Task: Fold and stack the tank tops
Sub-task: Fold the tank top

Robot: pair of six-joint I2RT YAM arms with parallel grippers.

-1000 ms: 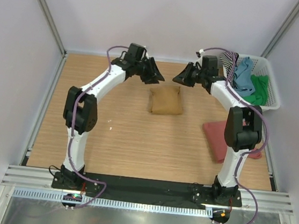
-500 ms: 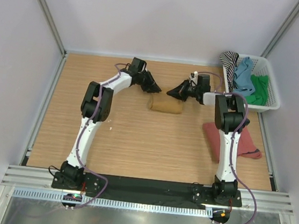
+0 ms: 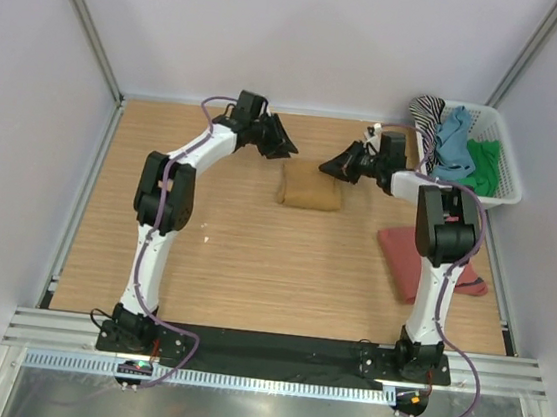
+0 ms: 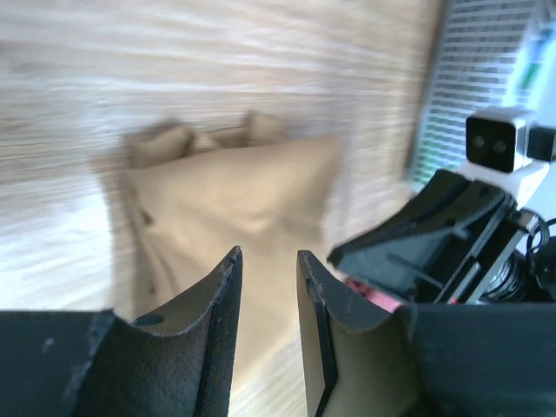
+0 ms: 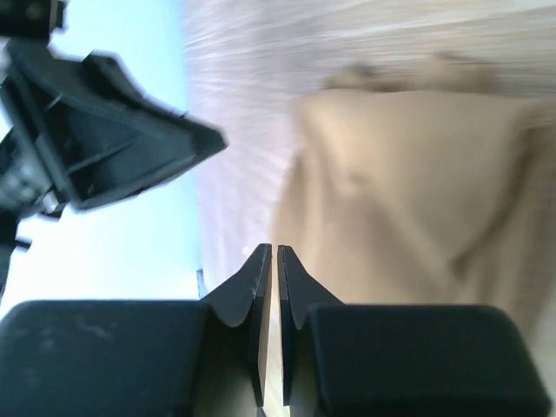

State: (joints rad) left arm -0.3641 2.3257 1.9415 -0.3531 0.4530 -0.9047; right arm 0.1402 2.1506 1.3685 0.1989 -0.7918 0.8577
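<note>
Pincers at the far edge of the folded brown tank top (image 3: 310, 187)

Folded flat on the table (image 3: 233, 254), the brown tank top lies between my two pincers and a bit nearer than both, its long side running left to right. My left pincer (image 3: 283, 147) hangs by its far left corner, fingers a little apart, holding nothing. My right pincer (image 3: 328, 167) hangs by its far right corner, fingers almost touching, holding nothing too. Both are about as close. The top view shows the red tank top (image 3: 399, 254) at the near right by my right arm, and the basket (image 3: 510, 160) of other tops. Only my wrist views show the finger gaps and the lumpy straps along the far edge.
</note>
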